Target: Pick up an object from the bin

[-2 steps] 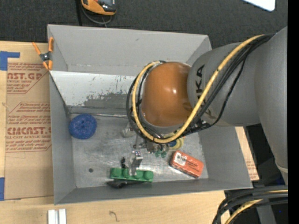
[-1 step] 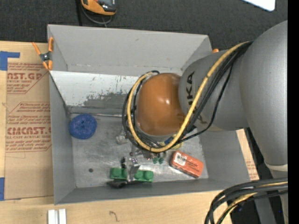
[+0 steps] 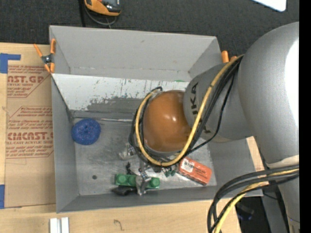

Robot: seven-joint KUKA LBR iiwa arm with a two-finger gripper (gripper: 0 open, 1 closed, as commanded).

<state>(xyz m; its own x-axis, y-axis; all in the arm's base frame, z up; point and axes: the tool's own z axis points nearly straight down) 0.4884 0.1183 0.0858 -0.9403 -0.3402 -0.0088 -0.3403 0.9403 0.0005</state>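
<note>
My gripper (image 3: pixel 142 179) reaches down under the arm's orange dome to the bin's front edge, near the middle. It is right over a green plastic piece (image 3: pixel 125 179) that lies flat on the floor and sticks out on both sides of it. A small black thing (image 3: pixel 121 191) lies just in front of the green piece, against the front wall. An orange packet with a white label (image 3: pixel 195 171) lies to the gripper's right, partly under the arm.
A blue round ridged thing (image 3: pixel 86 131) rests by the left wall, well away from the gripper. The arm and its cables cover the bin's right half. Bare scratched floor lies between the blue thing and the gripper.
</note>
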